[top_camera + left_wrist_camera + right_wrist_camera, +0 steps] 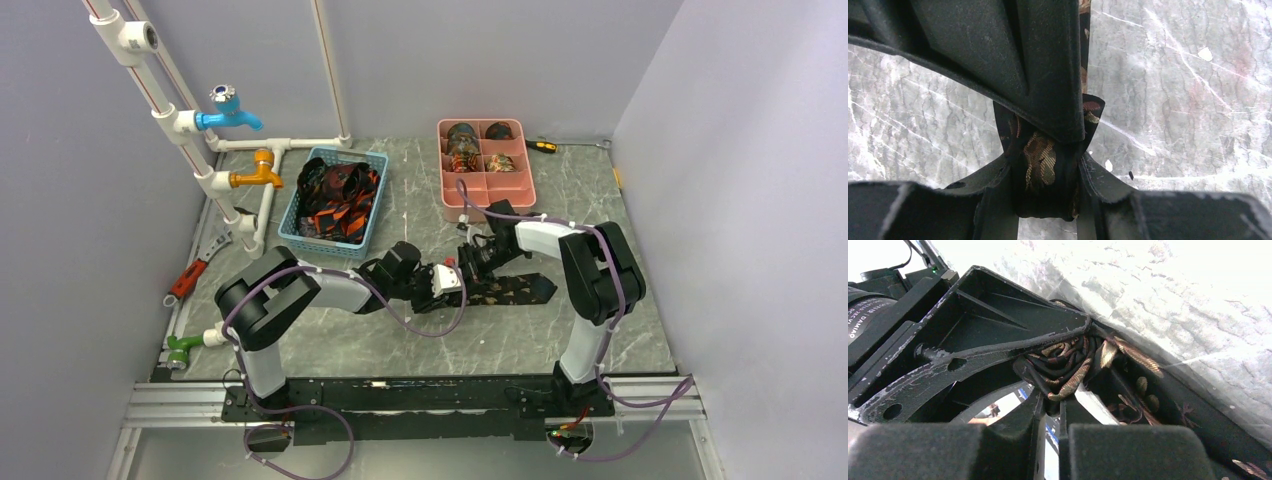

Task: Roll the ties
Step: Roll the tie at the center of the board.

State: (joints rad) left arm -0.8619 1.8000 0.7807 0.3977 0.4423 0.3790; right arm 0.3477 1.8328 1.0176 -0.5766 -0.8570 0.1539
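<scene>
Grey marble table holds a blue basket of loose ties, a pink tray of finished coils, and one tie lying mid-table, seemingly half rolled. The left gripper pinches its coil, and the right gripper is closing beside it. The next move probably calls for winding along the tail while keeping it tight.

The black motor housing bears what looks like "DAMIAO".
</scene>
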